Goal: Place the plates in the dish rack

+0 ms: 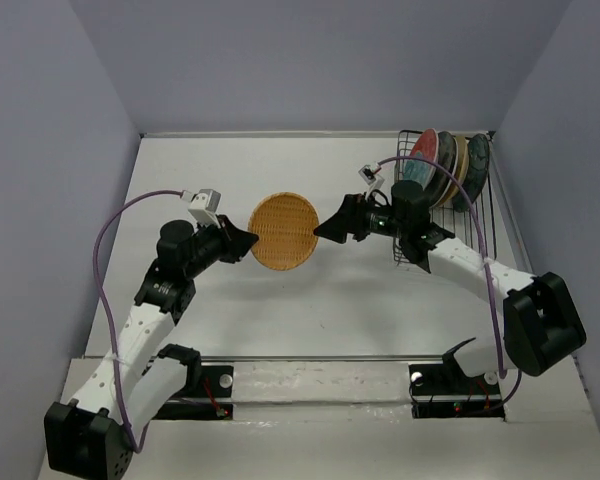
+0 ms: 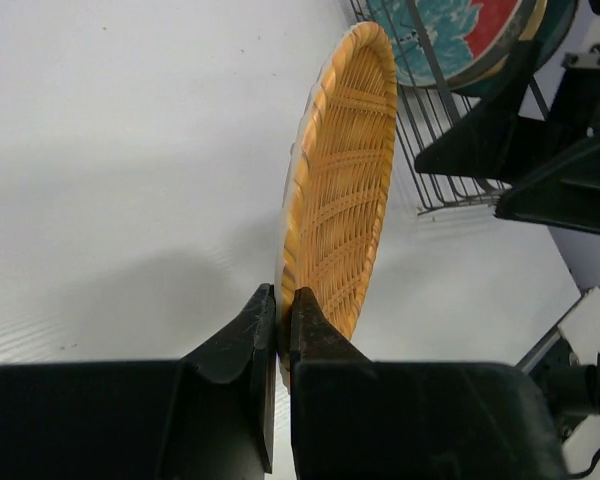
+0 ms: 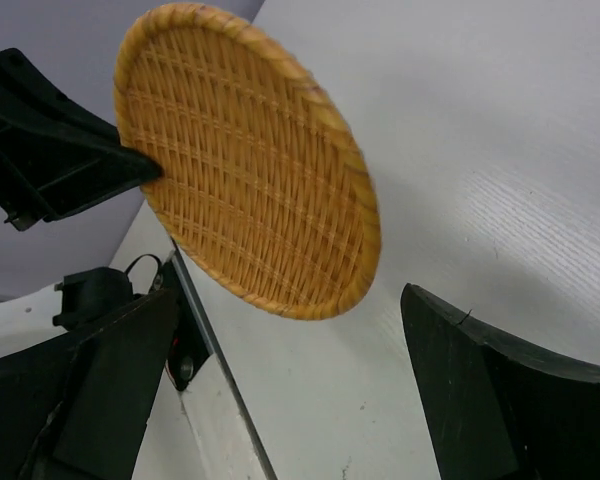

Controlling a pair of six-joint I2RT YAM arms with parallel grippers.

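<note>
My left gripper (image 1: 250, 240) is shut on the left rim of the orange woven-look plate (image 1: 283, 231) and holds it above the table; the pinch shows in the left wrist view (image 2: 283, 320), where the plate (image 2: 342, 190) stands on edge. My right gripper (image 1: 323, 229) is open at the plate's right rim, its jaws wide on either side of the plate (image 3: 245, 160), not touching it. The black wire dish rack (image 1: 477, 210) stands at the far right with several plates upright in it, the red-and-teal plate (image 1: 421, 166) in front, also in the left wrist view (image 2: 450, 40).
Grey walls close in the table on the left, back and right. A metal rail (image 1: 320, 358) runs across the near edge between the two arm bases. The rack sits against the right wall.
</note>
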